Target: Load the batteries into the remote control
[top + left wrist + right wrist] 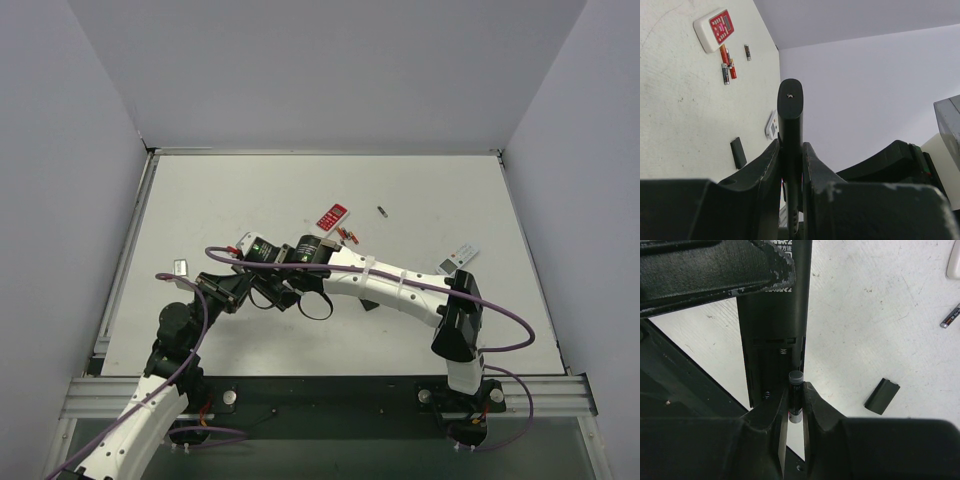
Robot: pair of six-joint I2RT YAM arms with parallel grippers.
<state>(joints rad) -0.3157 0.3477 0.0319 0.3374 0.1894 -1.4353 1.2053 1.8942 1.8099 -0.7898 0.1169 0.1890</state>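
My left gripper (790, 148) is shut on the long black remote control (790, 107) and holds it edge-on above the table. In the right wrist view the remote control (772, 305) shows its open battery bay with springs. My right gripper (796, 391) is shut on one battery (796, 378), whose end is at the bay's right edge. More reddish batteries (726, 63) lie in a cluster on the table, and one lies apart (747, 52). In the top view both grippers meet near the table's middle left (275, 280).
The red-and-white remote (331, 216) lies beyond the battery cluster (347, 236). A small white-grey remote (458, 260) lies at the right. The black battery cover (882, 396) lies flat on the table beside the right gripper. A lone battery (382, 211) lies further back.
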